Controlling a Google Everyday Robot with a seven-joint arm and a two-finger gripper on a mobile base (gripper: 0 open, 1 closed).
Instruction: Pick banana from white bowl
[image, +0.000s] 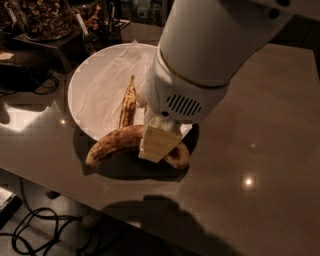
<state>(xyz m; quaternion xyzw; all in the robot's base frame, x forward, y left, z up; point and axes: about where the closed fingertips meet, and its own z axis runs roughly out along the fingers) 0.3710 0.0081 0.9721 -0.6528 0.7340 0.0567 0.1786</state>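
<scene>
At upper left the white bowl (75, 85), lined with crinkled paper (102, 82), sits on the worktop (265, 145). A slim banana (128, 102) lies inside it. Lower centre, the banana (115, 142) arches across the bowl's near rim, with a dark shadow under it. The gripper (156, 150) comes down from the upper right and is clamped on the banana's middle, both ends sticking out sideways.
</scene>
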